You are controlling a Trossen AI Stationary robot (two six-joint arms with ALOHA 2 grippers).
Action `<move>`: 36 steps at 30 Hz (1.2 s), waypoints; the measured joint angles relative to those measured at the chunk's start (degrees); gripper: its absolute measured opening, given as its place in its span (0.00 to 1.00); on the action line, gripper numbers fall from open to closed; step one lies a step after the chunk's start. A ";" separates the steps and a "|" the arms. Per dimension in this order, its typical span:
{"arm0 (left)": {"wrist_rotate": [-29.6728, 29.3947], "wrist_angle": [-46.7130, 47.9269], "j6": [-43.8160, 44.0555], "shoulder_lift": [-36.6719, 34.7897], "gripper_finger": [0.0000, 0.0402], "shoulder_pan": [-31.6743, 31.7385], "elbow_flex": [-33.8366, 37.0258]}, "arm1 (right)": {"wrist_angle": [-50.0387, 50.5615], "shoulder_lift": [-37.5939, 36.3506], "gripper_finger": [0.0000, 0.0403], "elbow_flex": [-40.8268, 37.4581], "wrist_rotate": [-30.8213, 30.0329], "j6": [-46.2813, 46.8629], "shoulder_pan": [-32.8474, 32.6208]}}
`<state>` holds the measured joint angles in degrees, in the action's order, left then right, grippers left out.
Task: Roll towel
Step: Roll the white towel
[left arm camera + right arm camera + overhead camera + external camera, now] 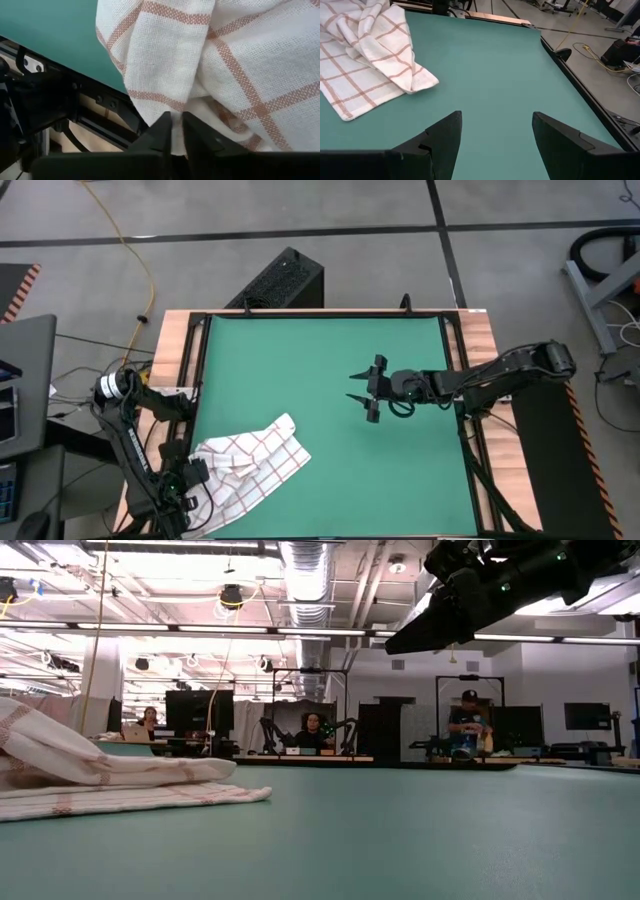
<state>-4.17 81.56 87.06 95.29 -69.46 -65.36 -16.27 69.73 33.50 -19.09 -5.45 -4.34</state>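
Observation:
The towel (252, 468), white with red-brown grid lines, lies crumpled on the green mat (330, 360) at its near left corner. One part is heaped and folded over the flat part (350, 95). In the low view the towel (100, 775) shows as a low mound at the left. My left gripper (190, 477) is at the towel's left end, by the mat's left edge, shut on the cloth. My right gripper (497, 135) hangs open above the middle of the mat, right of the towel, touching nothing. My left gripper pinches a bunched bit of the towel's left end (180, 105) between its two fingers (160, 132), which stand almost together with cloth in the narrow gap. Several layers seem gathered there. The fingers come steeply from above. The rest of the towel lies slack on the mat.
A black frame rail (100, 100) runs along the mat's left edge, right beside my left gripper, with wooden table (175, 350) beyond it. Bare green mat stretches from the towel toward the far and right edges. People sit at desks far behind the table (315, 730).

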 joint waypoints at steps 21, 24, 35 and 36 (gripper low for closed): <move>-6.10 6.98 -6.68 -0.02 0.00 7.86 0.00 | -0.86 0.01 0.66 -0.02 0.11 -0.17 0.00; -9.54 8.36 -7.79 -0.02 0.00 10.40 -0.01 | -3.84 1.98 0.66 0.00 0.11 -0.16 -0.02; -21.18 8.50 -20.09 -0.04 0.00 22.06 -5.25 | -25.81 19.17 0.66 0.00 7.23 -2.12 -0.15; -19.24 8.48 -21.12 -0.04 0.00 22.58 -6.14 | -27.18 20.38 0.66 0.00 7.90 -2.12 -0.15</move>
<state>-23.41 90.04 65.94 95.24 -46.88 -71.50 -43.45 90.12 33.50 -11.19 -7.57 -4.49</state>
